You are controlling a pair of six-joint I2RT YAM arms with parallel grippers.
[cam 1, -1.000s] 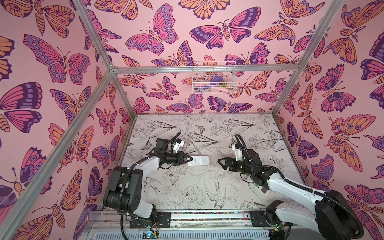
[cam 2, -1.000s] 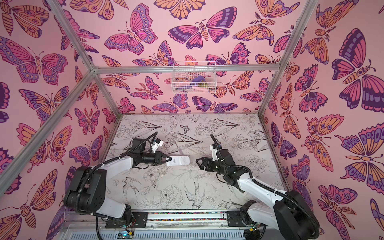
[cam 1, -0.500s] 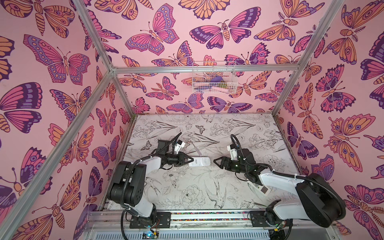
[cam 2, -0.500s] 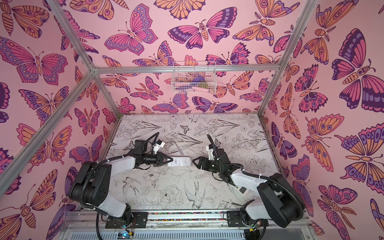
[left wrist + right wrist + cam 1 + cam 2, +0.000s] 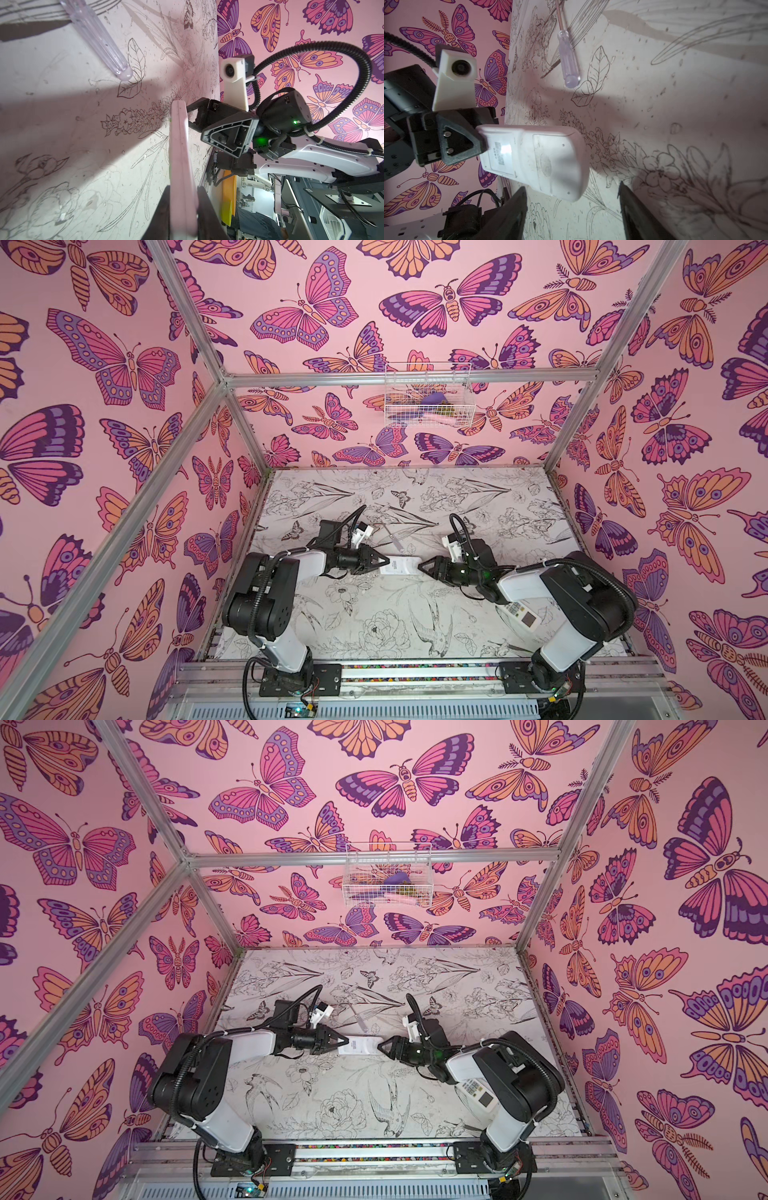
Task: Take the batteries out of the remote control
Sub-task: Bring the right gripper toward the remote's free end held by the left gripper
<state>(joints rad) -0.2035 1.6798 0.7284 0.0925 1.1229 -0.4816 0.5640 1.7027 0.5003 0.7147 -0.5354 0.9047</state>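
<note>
Pink walls (image 5: 104, 439) printed with butterflies close in a counter (image 5: 374, 614) covered in black-and-white flower and bird drawings. A white wire basket (image 5: 428, 393) hangs on the back wall, well beyond both arms. The left end effector (image 5: 384, 562) reaches in level from the left with its jaws clamped tight on the near end of a white remote (image 5: 401, 565). The left wrist view shows the two fingers pressed against the flat faces of the remote, which is held on edge. From that end effector the remote runs straight out toward the other arm, raised off the counter, its labelled back side showing in the right wrist view with the rear panel closed. The batteries do not show in any view. Just beyond the remote, on the far side of both end effectors, a clear-handled screwdriver (image 5: 394, 540) lies flat on the counter, untouched. The right end effector (image 5: 422, 566) faces the left one tip to tip. Its jaws are parted wider than the remote, and the free end of the remote sits between its fingers with a gap on each side, so it grips nothing. Behind this end effector, partly under the right forearm, a second remote (image 5: 521, 614) lies face up on the counter with its buttons and screen showing.
</note>
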